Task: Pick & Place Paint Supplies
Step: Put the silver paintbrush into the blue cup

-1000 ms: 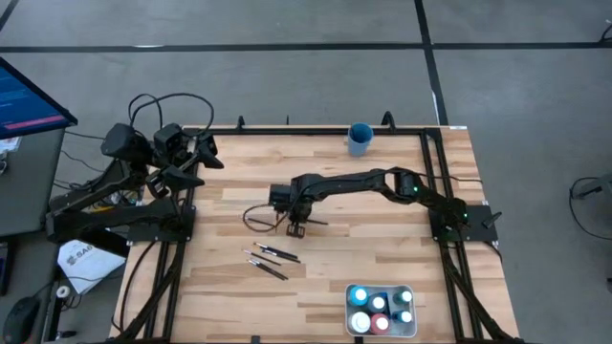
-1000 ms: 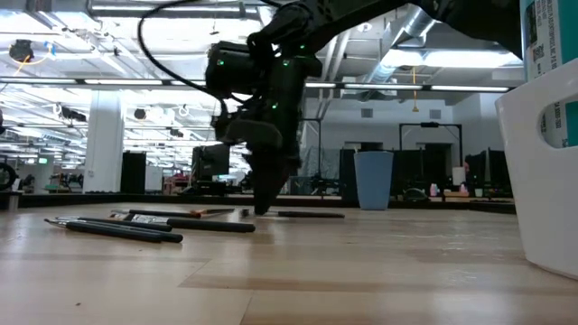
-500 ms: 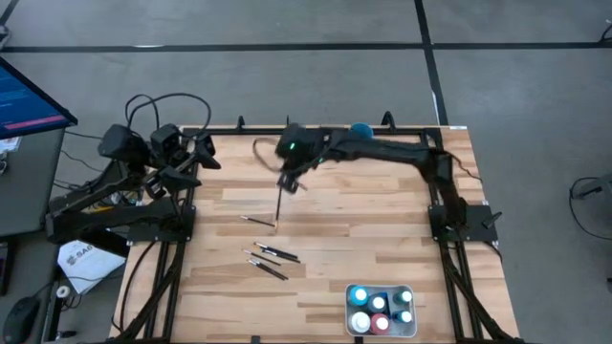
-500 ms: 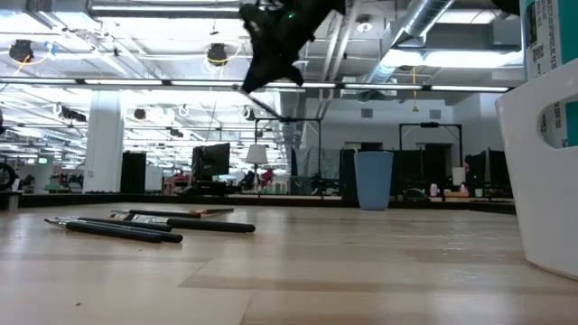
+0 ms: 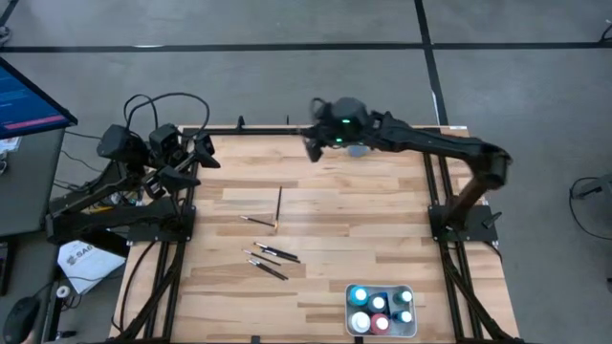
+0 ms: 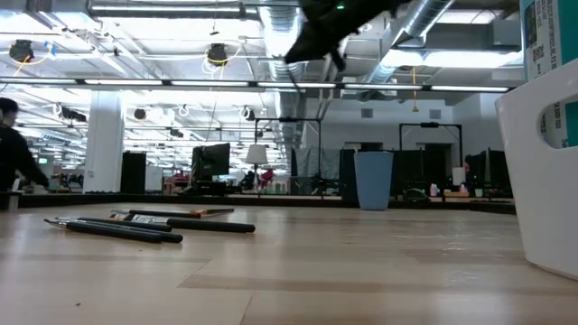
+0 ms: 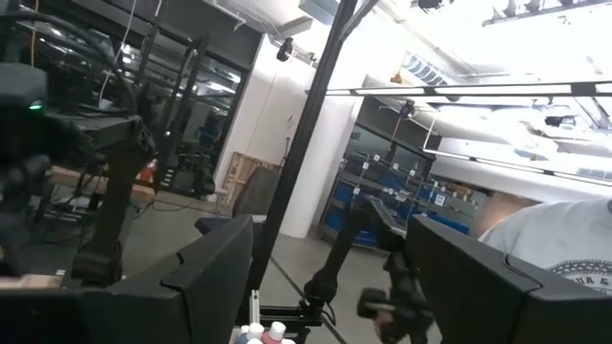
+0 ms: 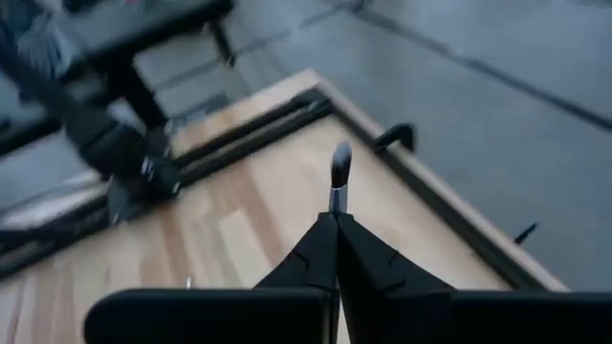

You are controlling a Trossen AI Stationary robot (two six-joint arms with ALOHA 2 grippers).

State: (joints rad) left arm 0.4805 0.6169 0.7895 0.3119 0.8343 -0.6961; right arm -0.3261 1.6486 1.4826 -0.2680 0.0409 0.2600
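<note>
Fig. — right tool (image 5: 313, 145) raised high over the far edge of the bench (image 5: 382, 248), just beside the blue cup (image 6: 374, 180), clenched on one paintbrush (image 8: 338, 176); wrist view shows the pale bristle tip poking out past the shut fingers (image 8: 316, 263). A sec. ago this tool was down at bench level mid-table, pinching the brush among the others; half a sec. ago it was already lifted w/ the brush dangling below; now it has swung back toward the cup. Reading: pick done, carry under way, drop into the cup likely next (judgement only).

Low view: arm now only at the top of frame, where it earlier filled the centre.

Remaining brushes (image 5: 267, 256): a loose cluster near bench centre-left, plus two brushes (image 5: 278, 204) lying apart, closer to the far side — those lie where the tool worked earlier. Not yet moved.

Paint bottles (image 5: 379, 311) stand in the white tray (image 5: 412, 331) at the near-right corner, same as before.

Left tool (image 5: 206, 153): parked at the left edge, fingers spread, holding nothing, unchanged. A person has appeared at far left in the low view.
</note>
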